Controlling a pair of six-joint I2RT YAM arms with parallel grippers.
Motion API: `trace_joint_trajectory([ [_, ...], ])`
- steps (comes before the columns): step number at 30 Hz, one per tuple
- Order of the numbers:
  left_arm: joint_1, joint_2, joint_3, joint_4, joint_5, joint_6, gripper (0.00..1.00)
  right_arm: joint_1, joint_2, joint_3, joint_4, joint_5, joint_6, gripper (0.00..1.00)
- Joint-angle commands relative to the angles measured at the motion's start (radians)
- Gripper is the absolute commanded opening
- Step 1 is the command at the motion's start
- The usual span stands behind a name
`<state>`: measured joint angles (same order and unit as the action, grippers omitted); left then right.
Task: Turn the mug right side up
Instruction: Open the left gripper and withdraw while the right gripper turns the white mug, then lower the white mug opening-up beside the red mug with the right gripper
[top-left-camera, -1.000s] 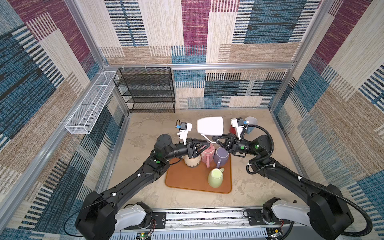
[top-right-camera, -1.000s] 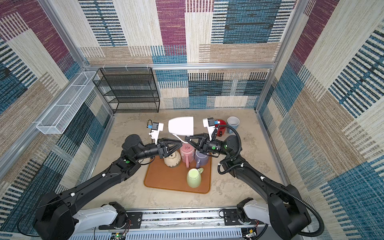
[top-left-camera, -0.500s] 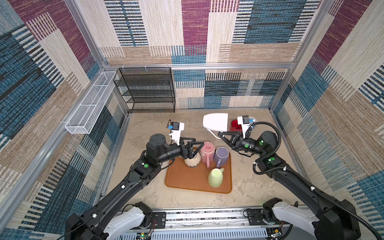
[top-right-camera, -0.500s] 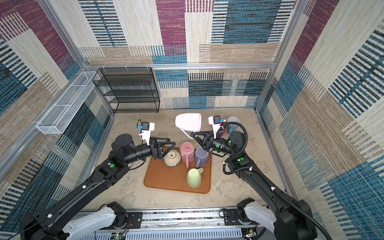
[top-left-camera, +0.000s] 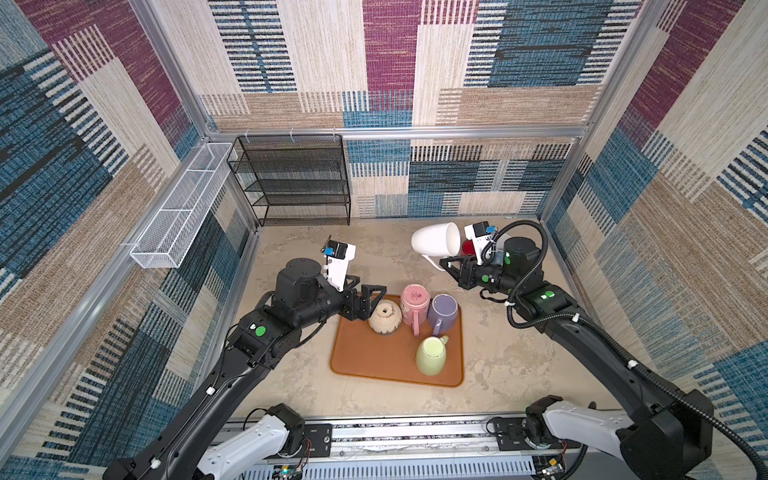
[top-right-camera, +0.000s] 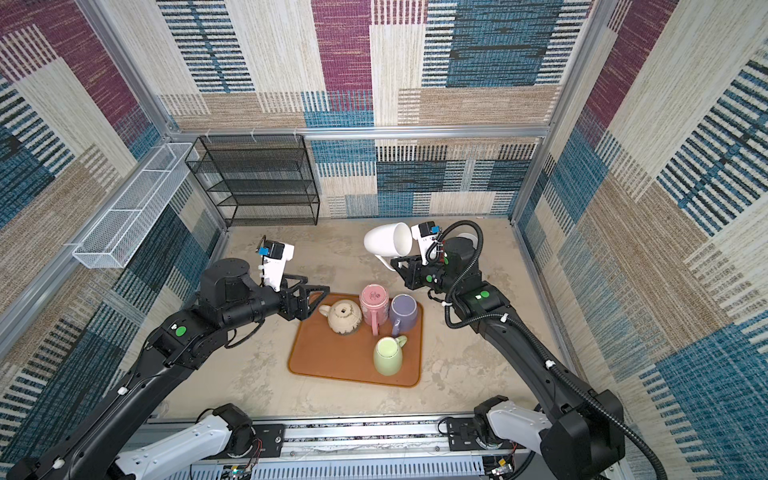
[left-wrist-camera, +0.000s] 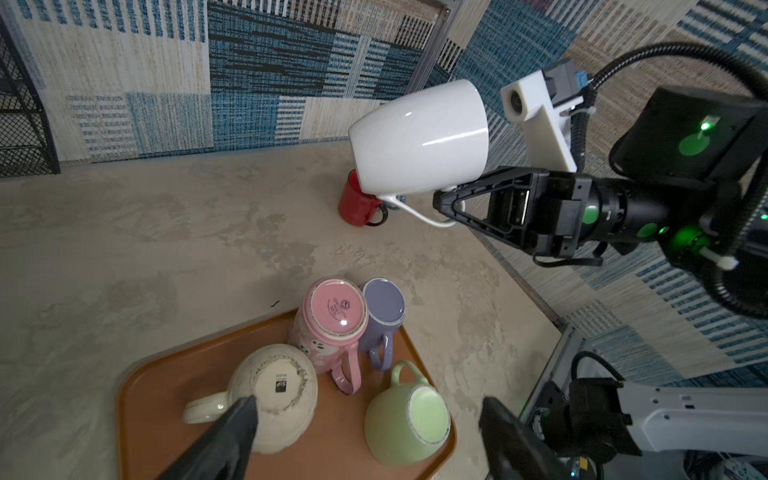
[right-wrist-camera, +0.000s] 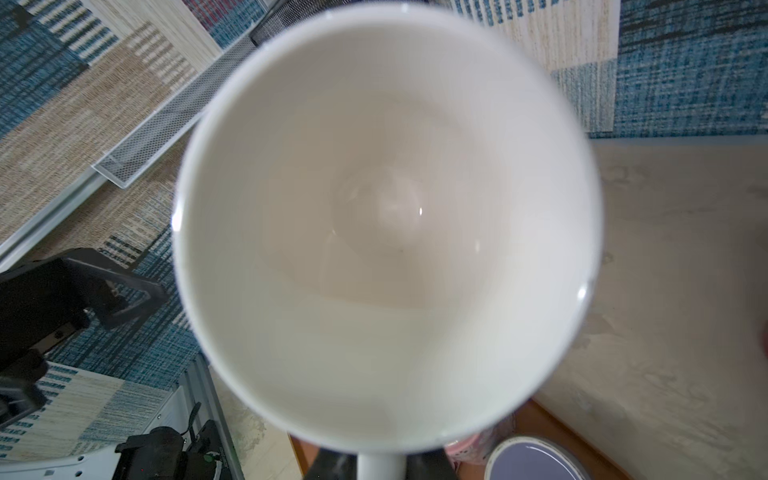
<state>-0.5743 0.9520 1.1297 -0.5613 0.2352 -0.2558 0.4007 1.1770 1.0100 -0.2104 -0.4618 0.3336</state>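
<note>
L gripper let go, opened, backed off; R gripper swung white mug rearward.

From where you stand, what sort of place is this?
Probably a robot test cell, not a kitchen: two black robot arms mounted on a metal rail, patterned woven wall panels boxing in a tabletop, and upturned mugs on an orange tray, with a white ceramic mug held aloft.
</note>
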Motion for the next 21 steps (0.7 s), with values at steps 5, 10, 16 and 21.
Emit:
trace_joint_trajectory([
  [5,0.002,0.010,-0.004,-0.173,-0.044,0.140,0.89,0.001,0.083,0.058,-0.142,0.109,-0.085,0.00],
  [10,0.001,0.009,-0.059,-0.166,-0.115,0.139,0.91,0.001,0.149,0.095,-0.218,0.189,-0.114,0.00],
  [16,0.001,0.035,-0.105,-0.208,-0.157,0.156,0.94,0.003,0.243,0.178,-0.323,0.297,-0.147,0.00],
  [21,0.001,0.039,-0.114,-0.221,-0.157,0.158,0.92,0.007,0.330,0.262,-0.413,0.412,-0.172,0.00],
])
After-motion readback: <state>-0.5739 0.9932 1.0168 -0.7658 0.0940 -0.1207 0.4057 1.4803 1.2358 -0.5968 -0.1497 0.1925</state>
